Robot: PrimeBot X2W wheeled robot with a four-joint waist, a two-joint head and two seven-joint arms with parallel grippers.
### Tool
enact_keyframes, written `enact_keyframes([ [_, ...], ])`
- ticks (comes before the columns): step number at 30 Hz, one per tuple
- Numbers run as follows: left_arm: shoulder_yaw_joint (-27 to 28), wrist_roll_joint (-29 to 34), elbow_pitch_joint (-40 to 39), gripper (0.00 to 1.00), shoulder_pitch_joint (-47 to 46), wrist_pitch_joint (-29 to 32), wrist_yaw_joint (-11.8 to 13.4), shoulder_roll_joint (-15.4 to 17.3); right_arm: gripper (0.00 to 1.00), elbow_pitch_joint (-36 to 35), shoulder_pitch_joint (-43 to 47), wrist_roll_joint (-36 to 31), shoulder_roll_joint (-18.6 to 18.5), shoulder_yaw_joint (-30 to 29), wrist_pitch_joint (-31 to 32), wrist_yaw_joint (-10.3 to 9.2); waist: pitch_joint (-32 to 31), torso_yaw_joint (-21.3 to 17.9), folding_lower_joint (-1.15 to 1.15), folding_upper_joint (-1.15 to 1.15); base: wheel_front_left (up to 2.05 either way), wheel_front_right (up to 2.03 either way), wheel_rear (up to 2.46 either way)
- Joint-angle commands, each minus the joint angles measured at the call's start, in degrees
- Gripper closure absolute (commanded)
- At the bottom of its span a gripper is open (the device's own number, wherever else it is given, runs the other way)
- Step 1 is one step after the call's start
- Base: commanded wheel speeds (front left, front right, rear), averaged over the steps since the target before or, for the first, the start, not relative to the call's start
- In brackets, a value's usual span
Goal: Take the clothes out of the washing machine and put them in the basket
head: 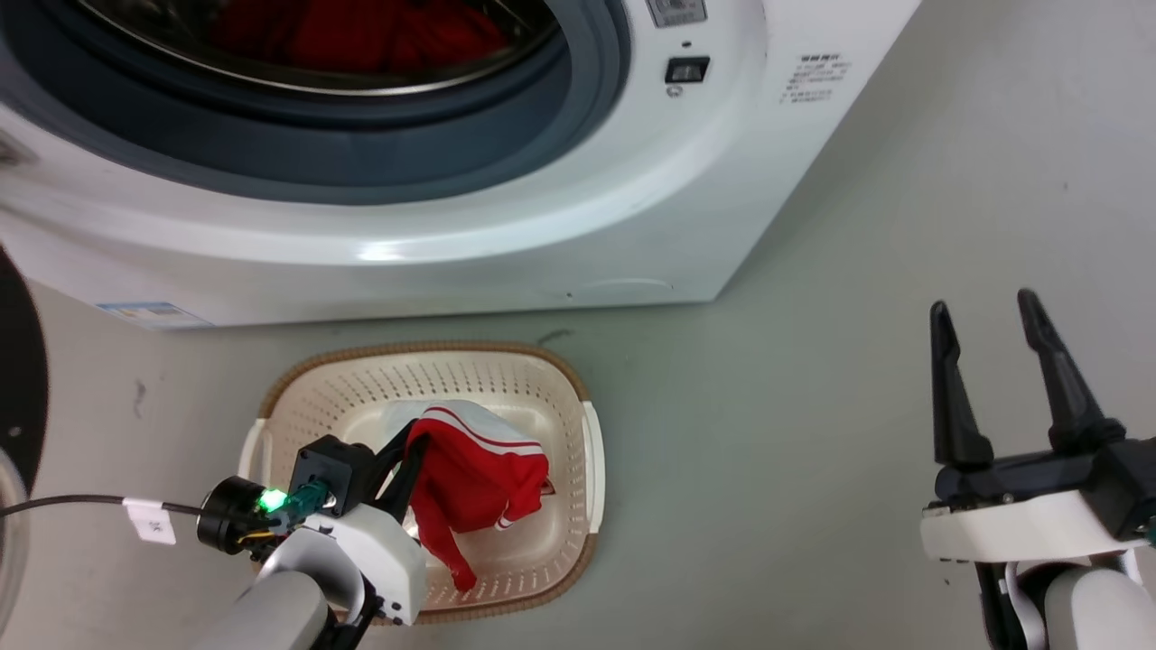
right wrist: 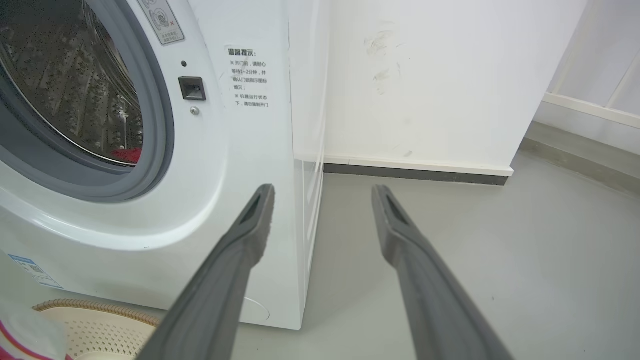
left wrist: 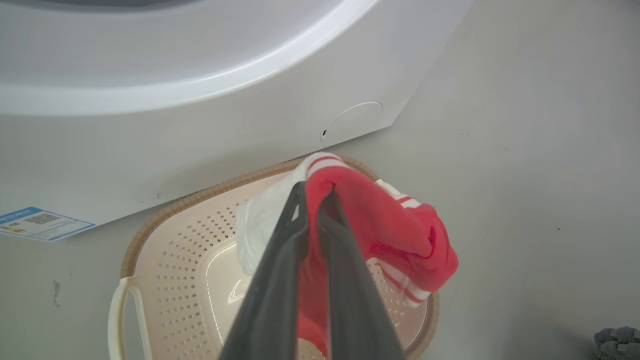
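Our left gripper (left wrist: 315,192) holds the soft red-and-white garment (head: 479,469) tight over the cream holey plastic basket (head: 542,379), so next we think it must open and drop it in.

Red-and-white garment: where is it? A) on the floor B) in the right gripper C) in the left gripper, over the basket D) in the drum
C: the left gripper is shut on the red-and-white garment above the basket; the right gripper is open, empty.
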Motion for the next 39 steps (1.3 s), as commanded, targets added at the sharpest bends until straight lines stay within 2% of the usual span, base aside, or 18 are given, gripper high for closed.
enact_keyframes([
  [1,0.0,-0.1,2.5,1.0,-1.8,-0.5,-0.8,-0.4,0.0,-0.3,-1.4,0.3,0.1,-0.1,-0.1,-0.04,4.1,-2.0,-0.01,0.0,0.0,0.0,0.0],
  [6,-1.6,0.0,16.4,1.0,-6.9,-0.5,-5.1,-3.8,0.0,-0.8,-4.0,1.2,0.1,-0.3,-0.1,-0.04,9.4,-3.5,-0.01,0.0,0.0,0.0,0.0],
  [12,-3.8,1.3,32.0,1.0,-14.5,0.3,-9.0,-8.2,0.0,-1.5,-6.9,2.0,0.1,-0.7,-0.1,-0.04,15.5,-4.7,-0.01,0.0,0.0,0.0,0.0],
  [20,-6.3,2.7,47.9,1.0,-21.8,3.4,-10.7,-11.7,0.0,-2.3,-9.5,3.3,0.1,-0.9,-0.1,-0.04,21.2,-6.5,-0.01,0.0,0.0,0.0,0.0],
  [27,-7.0,2.3,53.0,1.0,-24.1,3.7,-11.1,-14.0,0.0,-1.9,-10.3,3.5,0.1,-0.8,-0.1,-0.04,22.2,-6.3,-0.01,0.0,0.0,0.0,0.0],
  [28,-7.0,2.2,53.3,0.88,-24.1,3.7,-11.2,-14.2,0.0,-1.8,-10.3,3.4,0.1,-0.7,-0.1,-0.04,21.9,-6.3,-0.01,0.0,0.0,0.0,0.0],
  [29,-7.0,2.2,53.5,0.27,-23.8,3.6,-11.1,-14.4,0.0,-1.7,-10.4,3.3,0.1,-0.5,-0.1,-0.04,21.4,-6.2,-0.01,0.0,0.0,0.0,0.0],
  [30,-6.9,1.9,53.8,0.0,-23.5,3.4,-11.0,-14.7,0.0,-1.6,-10.3,3.2,0.1,-0.4,-0.1,-0.04,20.9,-6.1,-0.01,0.0,0.0,0.0,0.0],
  [39,-4.5,-1.7,54.6,0.0,-17.9,-2.5,-11.1,-18.2,0.0,0.2,-6.4,1.9,0.1,-0.1,-0.1,-0.04,10.6,-3.4,-0.01,0.0,0.0,0.0,0.0],
])
